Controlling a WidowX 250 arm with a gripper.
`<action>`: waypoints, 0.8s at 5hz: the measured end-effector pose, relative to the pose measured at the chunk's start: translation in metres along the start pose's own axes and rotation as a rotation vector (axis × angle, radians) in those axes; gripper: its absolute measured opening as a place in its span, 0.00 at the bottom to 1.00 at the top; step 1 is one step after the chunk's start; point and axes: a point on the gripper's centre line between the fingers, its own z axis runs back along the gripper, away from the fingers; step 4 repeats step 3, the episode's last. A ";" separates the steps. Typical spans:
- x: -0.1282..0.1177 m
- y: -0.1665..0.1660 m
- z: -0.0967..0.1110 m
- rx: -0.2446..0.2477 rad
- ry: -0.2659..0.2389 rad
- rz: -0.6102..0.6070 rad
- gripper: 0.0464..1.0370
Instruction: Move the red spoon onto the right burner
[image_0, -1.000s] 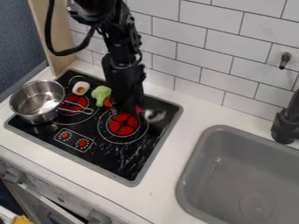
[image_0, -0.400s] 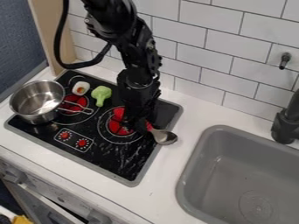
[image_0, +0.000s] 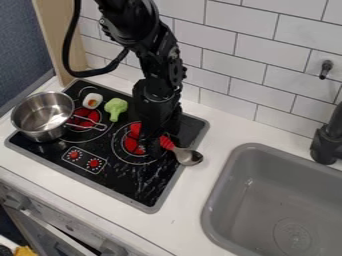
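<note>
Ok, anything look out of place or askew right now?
The spoon juts past the right edge of the stove, and the pot straddles its left edge instead of sitting squarely on top.

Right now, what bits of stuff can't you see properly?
Camera view: part of the spoon, behind the arm.
Camera view: part of the right burner, behind the arm.
Camera view: the rest of the yellow thing, past the bottom edge.
Camera view: the rest of the tap, past the right edge.

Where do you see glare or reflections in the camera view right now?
Camera view: bright highlights on the metal pot, pale streaky reflections across the black stovetop, a small shine on the spoon, a faint glint inside the gray sink.
</note>
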 end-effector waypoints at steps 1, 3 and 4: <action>0.002 -0.005 0.028 -0.064 -0.003 0.020 0.96; 0.013 -0.005 0.077 -0.121 0.057 0.096 0.96; 0.013 -0.005 0.077 -0.121 0.057 0.096 0.96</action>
